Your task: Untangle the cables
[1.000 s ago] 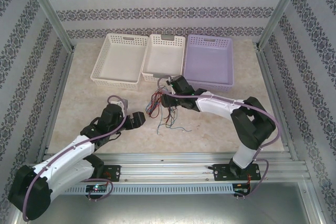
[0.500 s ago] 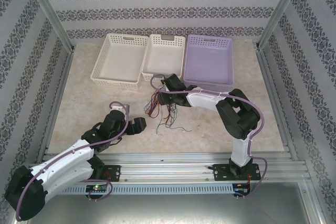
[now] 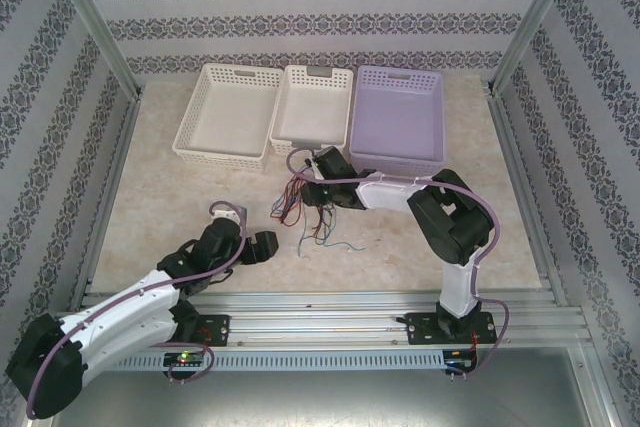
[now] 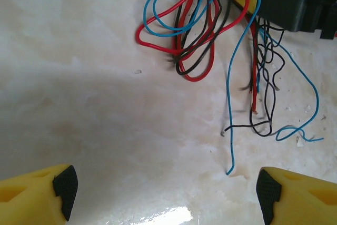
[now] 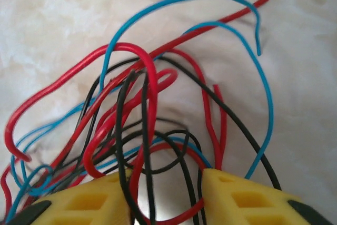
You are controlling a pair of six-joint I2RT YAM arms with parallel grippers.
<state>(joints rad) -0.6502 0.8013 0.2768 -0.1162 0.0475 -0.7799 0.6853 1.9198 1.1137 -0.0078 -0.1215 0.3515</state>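
Left tool [image 4: 166, 188] backed off; bare table [image 4: 79, 77] beside cables [image 5: 151, 85] (right tool [image 5: 166, 193] astride).

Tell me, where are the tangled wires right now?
In the top view, the cables lie on the table near its middle, just in front of the middle white basket, some strands running between the right arm's fingers.

The cables [image 5: 151, 88] are red, blue and black; the table [image 4: 105, 104] cream-marbled; one basket [image 3: 400, 117] seemingly lilac.

Cables [image 4: 181, 56] glossy plastic; tbl [image 4: 95, 93] smooth, shiny marble-look; baskets [image 3: 222, 155] matt plastic.
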